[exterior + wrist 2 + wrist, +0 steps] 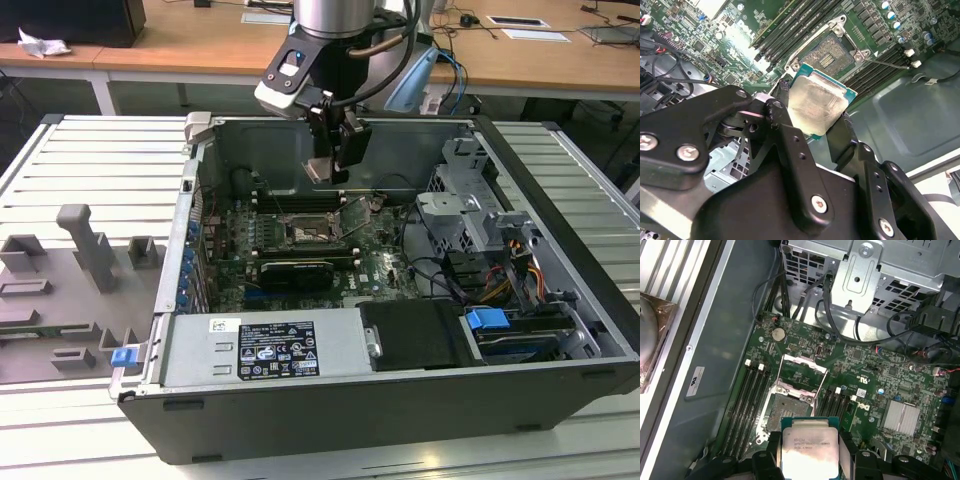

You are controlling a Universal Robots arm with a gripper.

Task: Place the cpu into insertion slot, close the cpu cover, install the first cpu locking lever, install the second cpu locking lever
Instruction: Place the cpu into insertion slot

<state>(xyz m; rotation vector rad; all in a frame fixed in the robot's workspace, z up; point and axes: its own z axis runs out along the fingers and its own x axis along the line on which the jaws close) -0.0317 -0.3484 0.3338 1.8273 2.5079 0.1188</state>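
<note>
1. Exterior view: the gripper hangs inside the computer case, carrying the cpu above the insertion slot.
2. Second wrist view: the jaws pinch the cpu's opposite edges. It is likely light, stiff and fragile, so an edge hold suits it.
3. First wrist view: the cpu cover stands open.

The gripper, clamped on the cpu, hangs over the slot with open air between them. The slot lies bare; its cover stands open at one edge. Low memory slots flank it on two sides. A black card lies toward the case's front edge. The drive cage and cables crowd the exterior view's right.
</note>
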